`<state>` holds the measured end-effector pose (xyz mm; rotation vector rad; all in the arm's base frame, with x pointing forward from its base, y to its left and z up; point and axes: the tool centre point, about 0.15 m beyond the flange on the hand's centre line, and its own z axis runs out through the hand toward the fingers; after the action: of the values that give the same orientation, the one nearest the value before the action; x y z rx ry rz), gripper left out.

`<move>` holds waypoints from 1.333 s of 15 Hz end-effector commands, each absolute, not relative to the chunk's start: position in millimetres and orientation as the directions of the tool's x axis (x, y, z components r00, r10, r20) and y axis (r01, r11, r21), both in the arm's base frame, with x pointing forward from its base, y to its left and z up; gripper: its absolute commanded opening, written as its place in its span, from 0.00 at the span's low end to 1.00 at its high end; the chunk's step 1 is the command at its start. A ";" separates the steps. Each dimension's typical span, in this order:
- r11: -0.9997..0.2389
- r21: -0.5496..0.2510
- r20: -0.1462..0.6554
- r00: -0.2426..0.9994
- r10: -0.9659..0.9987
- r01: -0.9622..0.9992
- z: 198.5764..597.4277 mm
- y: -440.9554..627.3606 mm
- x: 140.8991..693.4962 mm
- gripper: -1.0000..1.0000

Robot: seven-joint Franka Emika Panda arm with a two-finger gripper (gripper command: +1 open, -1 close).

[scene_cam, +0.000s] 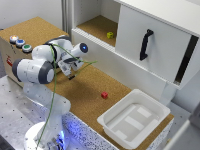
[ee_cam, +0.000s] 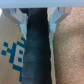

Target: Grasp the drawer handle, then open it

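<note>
Black and hard, the short bar drawer handle (ee_cam: 38, 50) sat between the white gripper (ee_cam: 38, 20) jaws, which stood apart. It looked stiff, best held at its middle. The pale beige drawer (ee_cam: 12, 55) probably slid lightly.

You see a cork-topped desk (scene_cam: 85, 90), a white cabinet (scene_cam: 165, 20) with its door (scene_cam: 150, 45) ajar at the back, and a speckled grey floor (scene_cam: 12, 110) below.
</note>
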<state>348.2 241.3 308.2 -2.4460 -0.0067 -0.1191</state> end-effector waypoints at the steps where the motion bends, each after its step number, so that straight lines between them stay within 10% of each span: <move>1: -0.755 -0.655 0.077 0.997 -0.016 0.038 268.4 198.4 357.6 0.00; 16: -0.774 -0.633 0.071 0.995 -0.066 -0.006 267.6 146.4 347.8 0.00; 17: -0.791 -0.612 0.073 0.996 -0.047 0.008 269.5 148.0 347.6 1.00; 20: -0.795 -0.605 0.088 0.996 -0.029 0.031 276.9 151.1 344.7 1.00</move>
<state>348.0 171.8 306.2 -2.4761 0.0430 -0.1336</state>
